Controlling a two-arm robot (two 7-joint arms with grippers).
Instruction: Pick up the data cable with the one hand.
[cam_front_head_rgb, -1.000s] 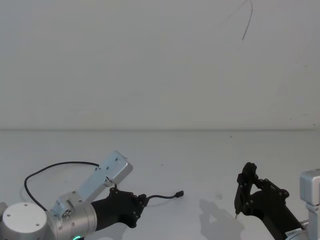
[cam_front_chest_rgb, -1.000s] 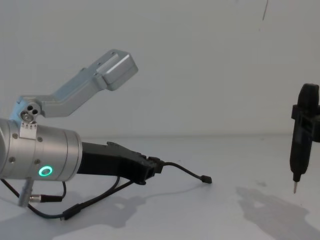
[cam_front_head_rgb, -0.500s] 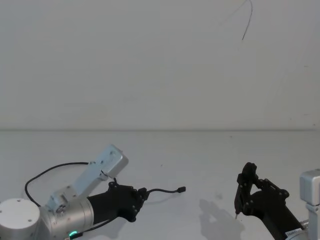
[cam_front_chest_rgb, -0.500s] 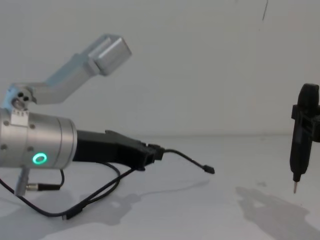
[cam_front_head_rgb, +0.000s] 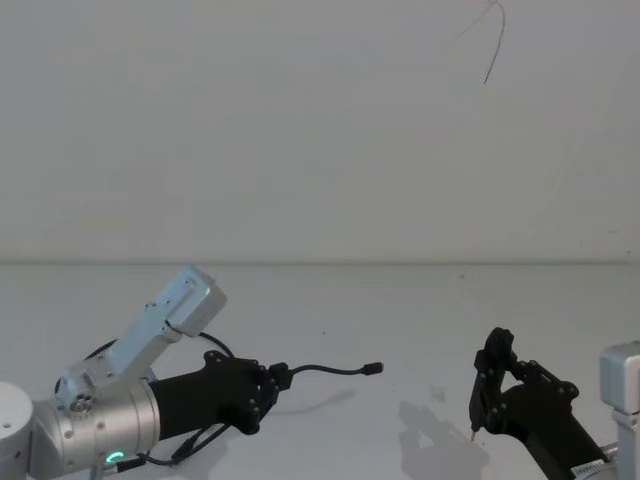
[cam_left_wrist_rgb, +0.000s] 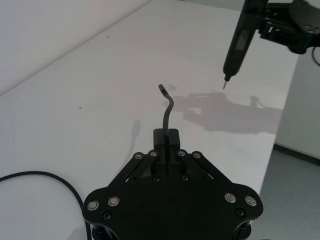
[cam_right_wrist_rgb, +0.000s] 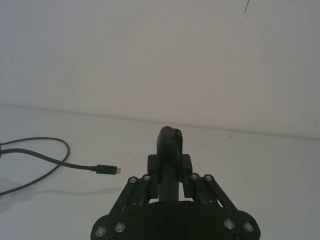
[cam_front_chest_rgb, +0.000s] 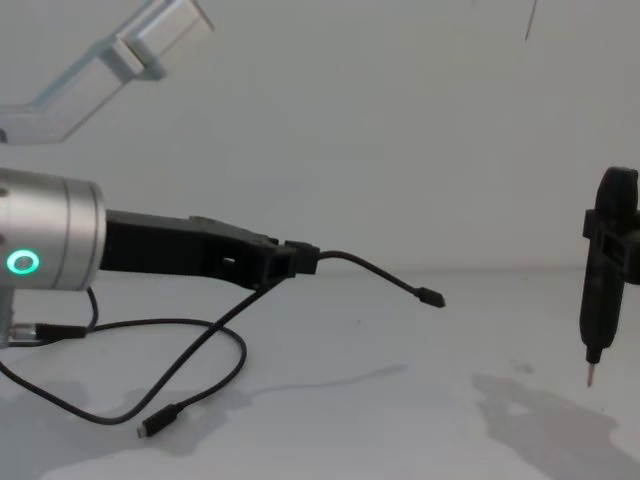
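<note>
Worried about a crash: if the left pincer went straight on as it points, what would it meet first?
Probably nothing: beyond the cable end jutting from the left pincer, the way over the table looks free. The right pincer seems off to one side; depth is unclear.

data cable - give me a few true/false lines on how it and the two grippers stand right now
1. The left gripper has its fingers shut on the data cable. True.
2. The right gripper touches the cable. False: it hangs apart from it, off to the robot's right.
3. The short end of the cable, with its plug, sticks out past the fingers, clear of the table. True.
4. The cable is pulled taut in a straight line. False: behind the fingers it droops in a loose loop below the left gripper.
</note>
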